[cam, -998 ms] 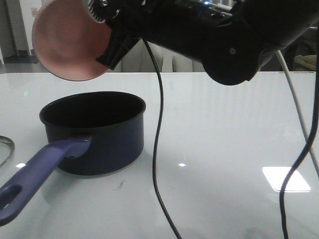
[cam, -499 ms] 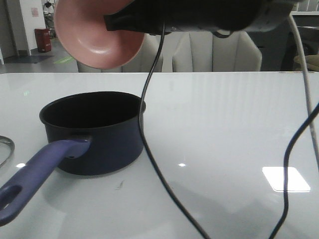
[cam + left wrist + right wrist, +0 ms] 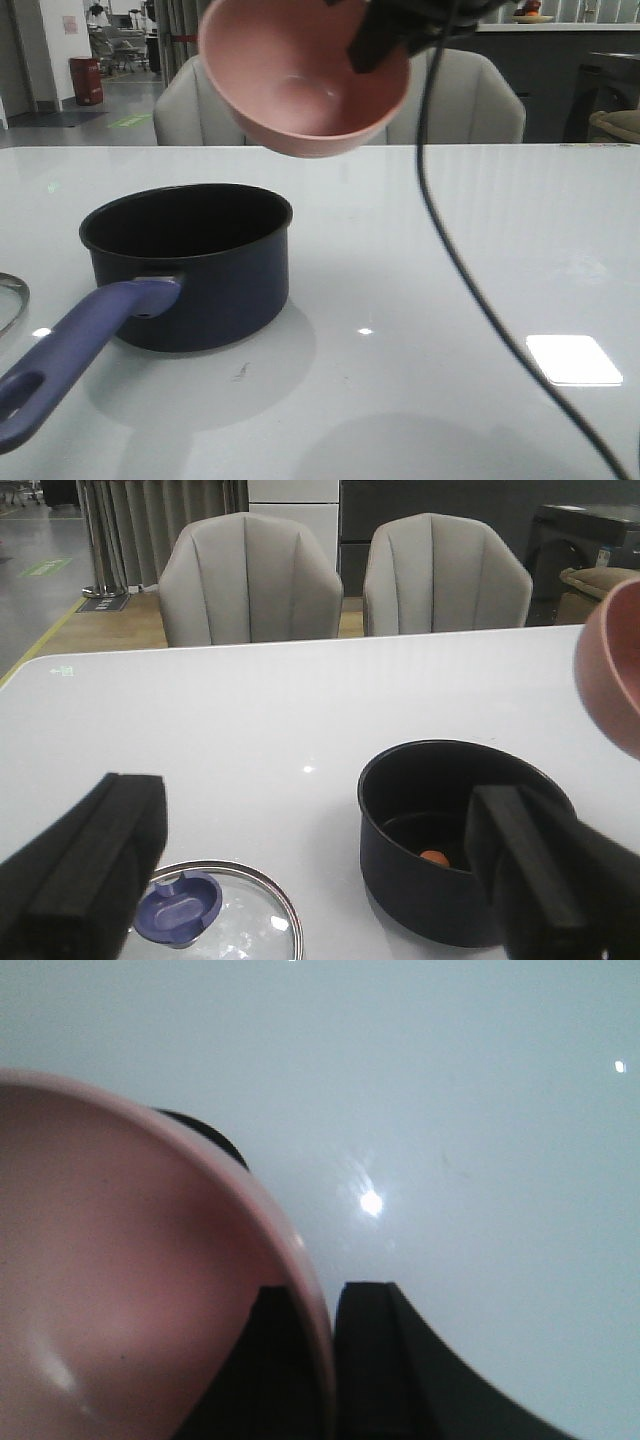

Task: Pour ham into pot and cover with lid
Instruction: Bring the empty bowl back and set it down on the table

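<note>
Showing one pot [image 3: 190, 265] near tabletop [image 3: 450, 260] left edge. Showing one lid [image 3: 215, 920], one pink bowl [image 3: 305, 75], one ham chunk [image 3: 434, 858] inside pot. Showing two chairs [image 3: 250, 580] beyond tabletop far edge.

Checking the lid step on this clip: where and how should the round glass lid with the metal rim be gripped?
Judging by its pose, take the round glass lid by its blue flared knob, coming straight down from above. It lies flat on the white table with the knob up; the rim looks too low to pinch. The open left gripper is near it.
</note>
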